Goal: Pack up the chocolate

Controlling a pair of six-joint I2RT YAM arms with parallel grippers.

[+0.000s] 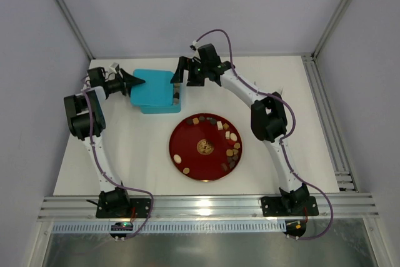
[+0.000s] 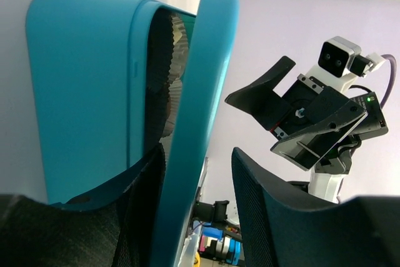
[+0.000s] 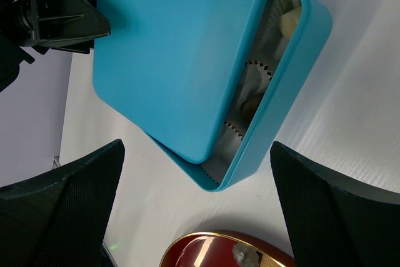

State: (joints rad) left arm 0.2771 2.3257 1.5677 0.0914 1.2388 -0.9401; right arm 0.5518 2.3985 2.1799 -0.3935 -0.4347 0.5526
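Chocolate (image 1: 233, 136): bite-size pieces in dark brown, tan and creamy white, seen strung along the rim of the red plate (image 1: 187, 145), most on its far and right arc. One pale oval piece (image 1: 178, 158) and one tan piece (image 1: 186, 169) are set apart at near left. More are noted in white fluted paper cups (image 3: 250, 73) inside the blue box (image 3: 294, 73): a cream piece (image 3: 289, 22) and a dark brown piece (image 3: 250, 103).

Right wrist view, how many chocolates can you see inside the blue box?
2: a creamy piece at the upper corner of the blue box, a dark brown piece midway along the gap. The lid may hide more.
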